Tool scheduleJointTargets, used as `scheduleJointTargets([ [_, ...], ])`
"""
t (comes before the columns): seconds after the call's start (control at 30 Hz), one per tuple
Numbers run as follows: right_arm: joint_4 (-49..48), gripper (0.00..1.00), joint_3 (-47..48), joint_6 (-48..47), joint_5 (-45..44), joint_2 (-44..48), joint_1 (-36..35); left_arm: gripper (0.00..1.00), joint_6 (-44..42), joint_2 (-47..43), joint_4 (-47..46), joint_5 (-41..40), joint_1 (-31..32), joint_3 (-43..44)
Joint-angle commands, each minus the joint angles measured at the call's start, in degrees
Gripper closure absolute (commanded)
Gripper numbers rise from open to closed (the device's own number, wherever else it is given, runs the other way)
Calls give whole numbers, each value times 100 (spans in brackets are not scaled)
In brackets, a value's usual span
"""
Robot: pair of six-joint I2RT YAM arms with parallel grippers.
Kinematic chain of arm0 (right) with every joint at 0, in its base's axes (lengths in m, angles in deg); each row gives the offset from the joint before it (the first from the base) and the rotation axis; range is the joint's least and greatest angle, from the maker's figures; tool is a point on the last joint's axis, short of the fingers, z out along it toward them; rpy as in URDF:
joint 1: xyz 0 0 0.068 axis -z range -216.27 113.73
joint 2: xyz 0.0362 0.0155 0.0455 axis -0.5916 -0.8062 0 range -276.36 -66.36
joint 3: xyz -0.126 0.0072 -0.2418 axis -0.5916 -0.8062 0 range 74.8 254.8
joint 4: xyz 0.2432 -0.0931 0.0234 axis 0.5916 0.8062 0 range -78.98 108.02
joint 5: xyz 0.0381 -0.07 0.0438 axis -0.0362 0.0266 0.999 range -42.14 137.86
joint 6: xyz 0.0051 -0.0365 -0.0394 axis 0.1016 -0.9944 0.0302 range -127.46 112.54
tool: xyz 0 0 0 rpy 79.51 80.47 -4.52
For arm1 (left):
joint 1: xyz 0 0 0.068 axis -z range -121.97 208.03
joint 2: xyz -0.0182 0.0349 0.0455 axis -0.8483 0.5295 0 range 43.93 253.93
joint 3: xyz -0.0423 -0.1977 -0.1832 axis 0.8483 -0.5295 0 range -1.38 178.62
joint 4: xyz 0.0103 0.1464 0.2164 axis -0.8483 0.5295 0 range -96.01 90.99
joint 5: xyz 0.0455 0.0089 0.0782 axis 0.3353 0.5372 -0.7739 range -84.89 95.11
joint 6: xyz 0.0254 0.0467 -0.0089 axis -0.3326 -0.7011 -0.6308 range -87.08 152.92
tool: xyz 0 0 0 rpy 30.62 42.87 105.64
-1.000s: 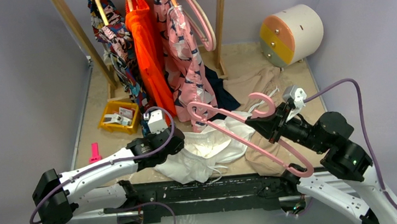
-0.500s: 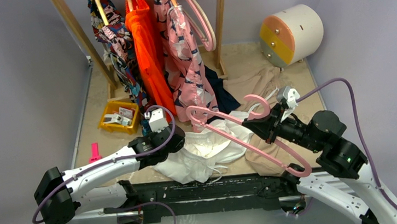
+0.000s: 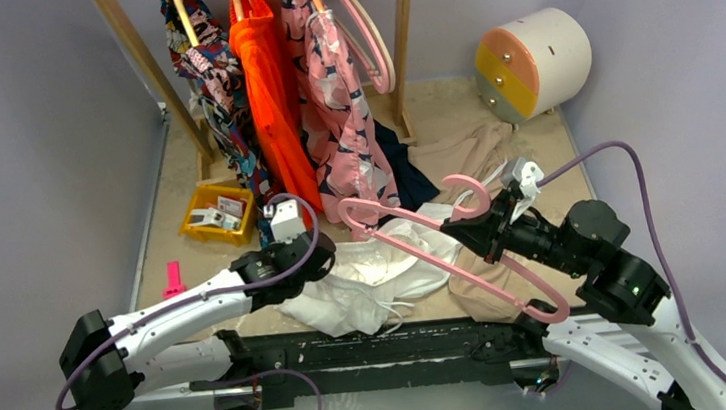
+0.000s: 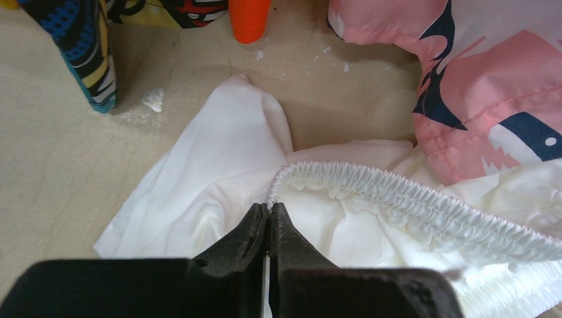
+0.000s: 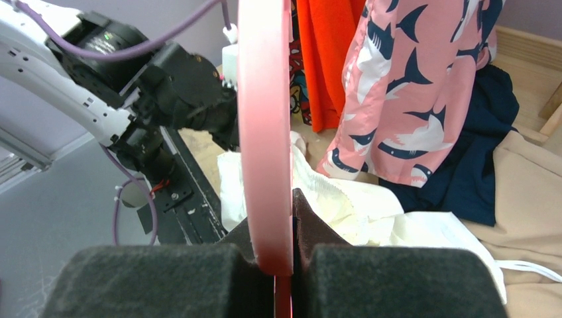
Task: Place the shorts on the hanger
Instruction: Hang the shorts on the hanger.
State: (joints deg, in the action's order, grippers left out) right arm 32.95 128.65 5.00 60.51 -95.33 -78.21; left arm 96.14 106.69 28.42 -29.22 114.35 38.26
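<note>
The white shorts [image 3: 376,282] lie crumpled on the worktop [image 3: 163,199], low in the middle of the top view. The left jaws are pressed together on the end of the gathered waistband [image 4: 397,192]. The right jaws are clamped on the pink hanger [image 5: 265,132], which crosses the right part of the shorts and slants toward the lower right

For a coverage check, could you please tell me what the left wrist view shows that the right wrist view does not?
Only the left wrist view shows the left claw shut on the gathered waistband of the shorts. Only the right wrist view shows the right claw shut on the hanger, plus the left arm, a navy garment and a tan garment. Both show the shorts, the pink patterned garment and the orange garment.
</note>
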Motion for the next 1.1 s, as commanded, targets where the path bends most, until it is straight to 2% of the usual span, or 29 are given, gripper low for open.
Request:
scheduleJointTargets([
  [0.0,-216,100,487,-233,176,-157,1,100,-684,-429,577,-161,-24,1021],
  [0.13,-187,100,843,-340,285,-240,1,100,-1209,-726,1082,-28,-24,1774],
  [0.3,-351,100,592,-338,521,-142,-3,100,-1299,-1114,1141,-92,-24,1537],
  [0.5,-168,100,516,-405,943,-280,1,100,-1325,-1055,1089,-81,-24,1503],
  [0.67,159,100,497,-538,811,-571,6,100,-1451,-956,1083,-138,-25,1632],
  [1.07,-201,100,263,-491,735,-875,1,100,-1659,-1039,1124,-190,-24,1776],
])
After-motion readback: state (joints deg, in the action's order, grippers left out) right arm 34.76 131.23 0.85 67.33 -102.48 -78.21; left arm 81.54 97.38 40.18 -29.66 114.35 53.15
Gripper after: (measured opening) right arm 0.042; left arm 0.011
